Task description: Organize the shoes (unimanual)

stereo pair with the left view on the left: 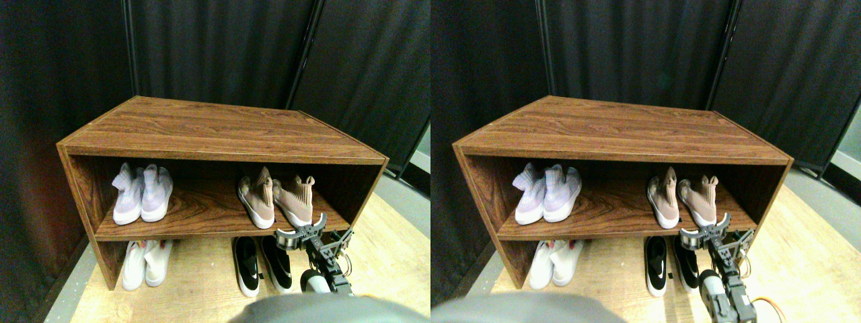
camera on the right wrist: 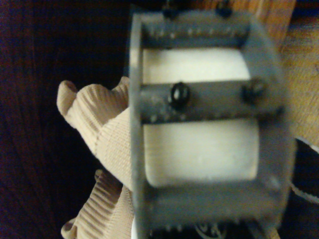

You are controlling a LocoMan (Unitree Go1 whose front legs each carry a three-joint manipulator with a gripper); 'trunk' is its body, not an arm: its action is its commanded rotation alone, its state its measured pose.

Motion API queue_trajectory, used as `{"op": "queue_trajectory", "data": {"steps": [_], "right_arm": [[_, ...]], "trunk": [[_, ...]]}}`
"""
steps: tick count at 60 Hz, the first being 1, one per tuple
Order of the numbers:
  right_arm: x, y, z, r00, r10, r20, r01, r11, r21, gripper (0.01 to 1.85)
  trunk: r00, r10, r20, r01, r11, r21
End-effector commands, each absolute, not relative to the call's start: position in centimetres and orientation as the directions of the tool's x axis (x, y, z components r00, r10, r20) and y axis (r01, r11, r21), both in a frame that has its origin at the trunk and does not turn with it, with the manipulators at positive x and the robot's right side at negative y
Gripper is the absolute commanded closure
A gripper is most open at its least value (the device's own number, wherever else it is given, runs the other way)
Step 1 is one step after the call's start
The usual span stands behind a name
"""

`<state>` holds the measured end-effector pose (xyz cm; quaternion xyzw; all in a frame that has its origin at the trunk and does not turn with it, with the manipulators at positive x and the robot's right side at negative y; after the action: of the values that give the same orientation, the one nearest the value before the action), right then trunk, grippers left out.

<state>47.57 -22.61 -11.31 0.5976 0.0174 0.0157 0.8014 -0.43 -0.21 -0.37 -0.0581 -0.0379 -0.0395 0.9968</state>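
So we're at the shelf point(stereo pair with the left view on the left: 222, 141) with the pincer point(stereo pair with the left view on the left: 303, 231) right up against the heel of the right pinkish-beige shoe point(stereo pair with the left view on the left: 296, 198), at the board's front edge. Can't tell if it's open or has a hold; the wrist view is mostly jaw frame over white sole, with beige knit at the left. Its partner point(stereo pair with the left view on the left: 257, 196) sits just beside. Our guess: next is nudging it straight. Black pair point(stereo pair with the left view on the left: 261, 264) below has a white logo, unreadable.
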Motion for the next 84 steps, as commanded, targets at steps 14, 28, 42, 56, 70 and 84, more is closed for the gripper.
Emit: {"op": "queue_trajectory", "data": {"steps": [14, 28, 42, 56, 70, 84], "right_arm": [[45.4, -23.2, -9.7, 0.995, 0.087, 0.052, -0.076, 0.302, 0.950, 0.56], [41.5, -23.8, -7.0, 0.983, 0.139, 0.120, -0.161, 0.334, 0.929, 0.67], [39.6, -26.6, -3.8, 0.964, 0.099, 0.245, -0.260, 0.528, 0.808, 1.80], [41.5, -29.8, -2.6, 0.955, 0.072, 0.288, -0.283, 0.516, 0.809, 1.80], [46.9, -30.0, -4.3, 0.985, -0.027, 0.172, -0.138, 0.481, 0.866, 1.80], [50.0, -29.6, -7.0, 0.987, -0.139, 0.076, -0.006, 0.444, 0.896, 1.80]], "trunk": [[0.996, -0.069, 0.051, 0.074, 0.991, -0.111], [0.996, -0.070, 0.048, 0.075, 0.991, -0.110], [0.996, -0.072, 0.048, 0.077, 0.991, -0.107], [0.996, -0.076, 0.044, 0.080, 0.991, -0.105], [0.997, -0.070, 0.044, 0.074, 0.991, -0.112], [0.997, -0.057, 0.049, 0.063, 0.990, -0.127]]}}
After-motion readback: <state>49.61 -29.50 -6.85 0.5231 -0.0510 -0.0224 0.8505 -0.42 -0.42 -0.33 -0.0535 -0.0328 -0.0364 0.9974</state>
